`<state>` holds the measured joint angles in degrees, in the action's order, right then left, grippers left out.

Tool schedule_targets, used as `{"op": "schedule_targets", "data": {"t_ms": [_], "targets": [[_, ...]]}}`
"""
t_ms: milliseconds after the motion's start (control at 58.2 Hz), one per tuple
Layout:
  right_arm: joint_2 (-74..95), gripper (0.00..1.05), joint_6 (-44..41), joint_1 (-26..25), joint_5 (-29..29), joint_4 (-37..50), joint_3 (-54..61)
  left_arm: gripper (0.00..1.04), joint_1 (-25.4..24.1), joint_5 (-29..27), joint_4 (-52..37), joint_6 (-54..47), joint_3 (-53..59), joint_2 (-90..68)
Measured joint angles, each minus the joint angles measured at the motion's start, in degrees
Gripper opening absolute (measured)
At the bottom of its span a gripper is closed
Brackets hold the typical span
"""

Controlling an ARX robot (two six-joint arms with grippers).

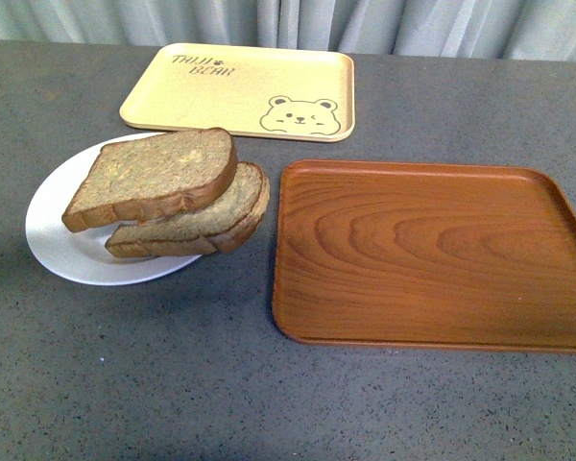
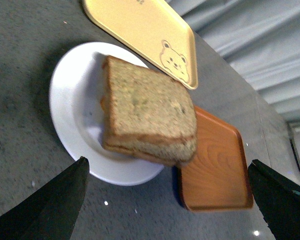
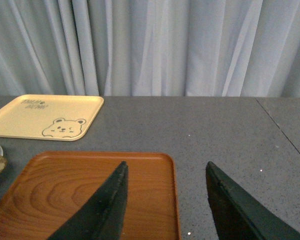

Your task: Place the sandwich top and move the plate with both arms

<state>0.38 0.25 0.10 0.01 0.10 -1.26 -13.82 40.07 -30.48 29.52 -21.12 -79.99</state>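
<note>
Speckled tabletop | grainy sandwich top | left end effector, right end effector both released

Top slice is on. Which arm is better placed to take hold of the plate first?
Left. The left gripper, open, hangs over the plate; the right gripper, also open, is over the brown tray instead.

Pale yellow bear-printed tray lies flat at the far side of the grey speckled counter. Brown wood-grain tray lies nearer, close by, not touching it. Grey curtain behind.
</note>
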Motion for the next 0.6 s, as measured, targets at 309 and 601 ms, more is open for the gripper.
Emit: {"op": "schedule_targets", "data": {"t_ms": [309, 601], "targets": [[-0.07, 0.96, 0.02, 0.0, 0.0, -0.02, 0.0, 0.96, 3.39, -5.35, -9.62, 6.49, -9.46, -26.69], [-0.07, 0.96, 0.0, 0.0, 0.0, -0.02, 0.0, 0.96, 5.16, -7.34, -13.38, 11.21, -12.46, -35.28]]}}
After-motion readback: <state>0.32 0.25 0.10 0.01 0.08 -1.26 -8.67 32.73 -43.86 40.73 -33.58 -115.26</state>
